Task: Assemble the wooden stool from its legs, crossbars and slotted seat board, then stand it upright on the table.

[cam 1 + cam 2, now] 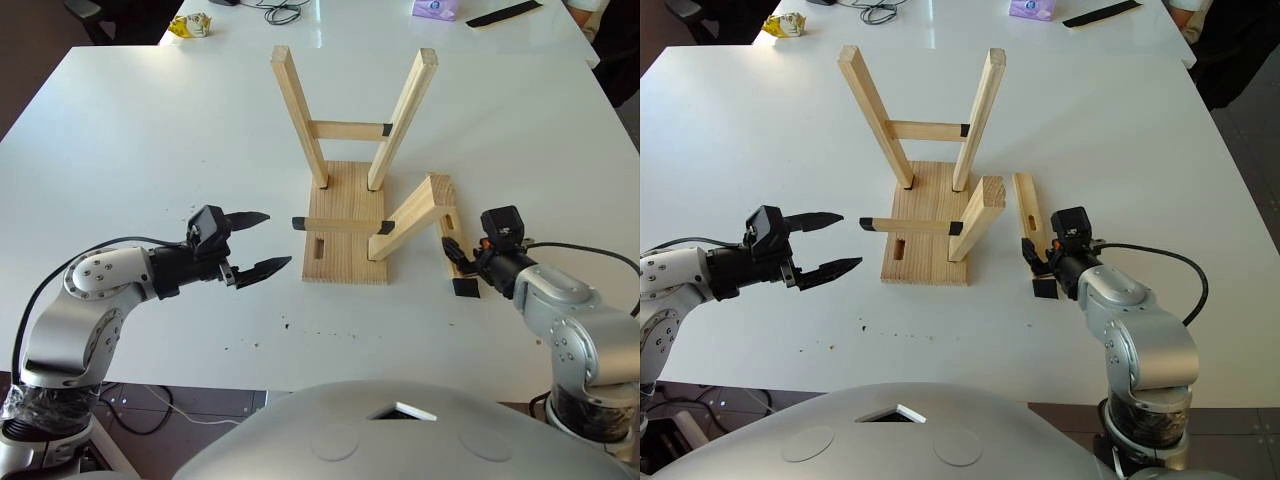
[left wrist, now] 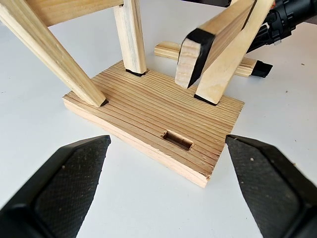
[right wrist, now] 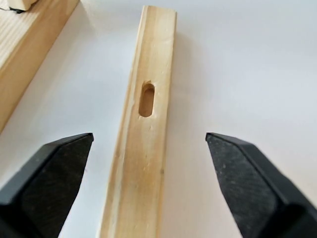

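The slotted seat board (image 1: 340, 262) lies flat mid-table. Two legs (image 1: 300, 110) stand in its far slots, joined by a crossbar (image 1: 348, 130). A third leg (image 1: 412, 212) leans in the near right slot, and its crossbar (image 1: 338, 224) points left with a free black end. The near left slot (image 2: 177, 140) is empty. A loose leg (image 1: 1027, 208) with an oval hole (image 3: 146, 99) lies right of the board. My right gripper (image 3: 148, 136) is open, straddling that leg's near end without touching it. My left gripper (image 1: 255, 243) is open, left of the board and level with the crossbar's free end.
Beyond the stool's parts at the table's far edge lie a yellow wrapped item (image 1: 190, 25), a purple packet (image 1: 435, 8), a black strip (image 1: 505, 14) and cables. Dark specks (image 1: 300, 325) dot the near table surface. Bare white table stretches to the left and right.
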